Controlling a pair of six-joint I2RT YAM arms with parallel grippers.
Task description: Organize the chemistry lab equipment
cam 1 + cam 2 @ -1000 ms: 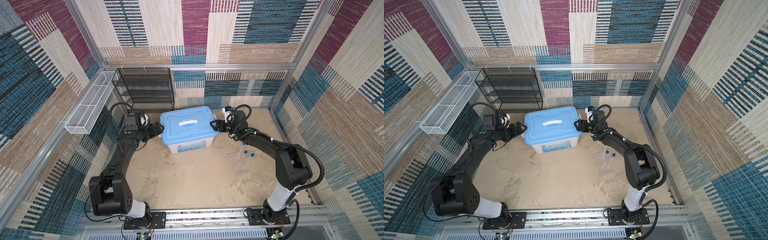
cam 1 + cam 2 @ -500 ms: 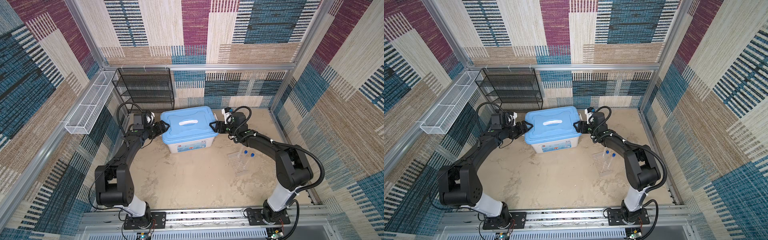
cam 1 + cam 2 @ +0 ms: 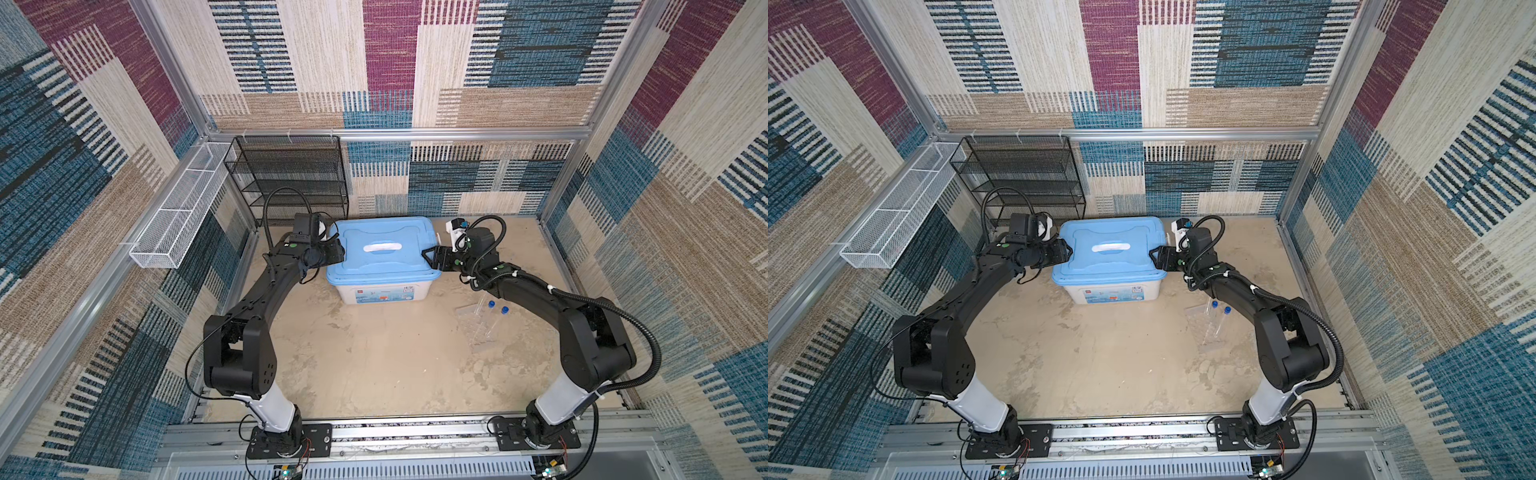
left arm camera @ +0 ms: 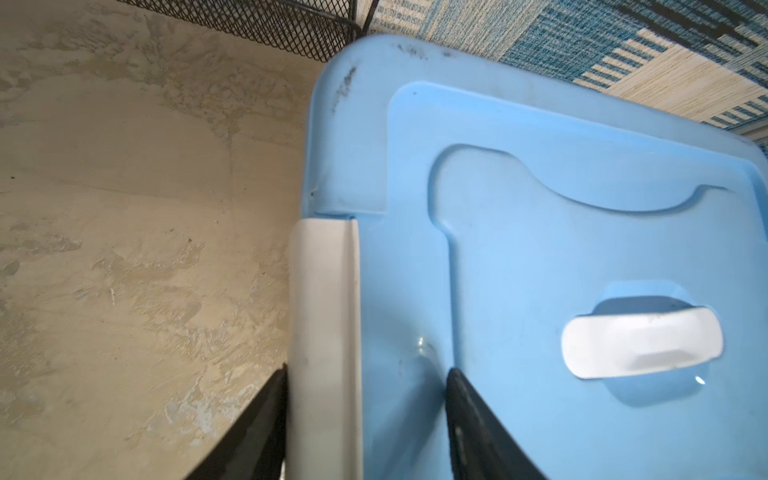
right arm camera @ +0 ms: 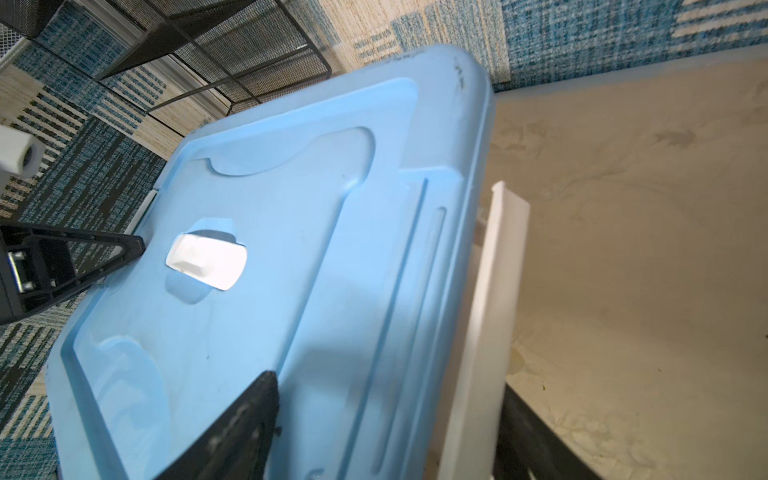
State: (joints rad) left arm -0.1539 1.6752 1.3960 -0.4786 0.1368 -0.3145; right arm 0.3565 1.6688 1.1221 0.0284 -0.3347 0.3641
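Two clear blue-capped tubes (image 3: 491,305) (image 3: 1214,304) stand in the clear tube rack (image 3: 478,332) (image 3: 1208,332) on the floor at the right, apart from both grippers. The other equipment is out of view. My left gripper (image 3: 337,251) (image 4: 368,372) is at the left edge of the blue lid (image 3: 374,268). One finger is against the white latch (image 4: 322,311) and the other is on the lid top. My right gripper (image 3: 428,255) (image 5: 388,384) grips the opposite edge, where a white latch (image 5: 494,291) is flipped outward.
The big white tub (image 3: 380,294) stands at the back middle. A black wire-mesh shelf (image 3: 291,178) is behind it at the left. A white wire basket (image 3: 178,220) hangs on the left wall. My right forearm passes just above the tube rack.
My left arm has swung in to the tub's left edge, and its jaws have narrowed around the latch and lid rim. My right gripper has barely moved.
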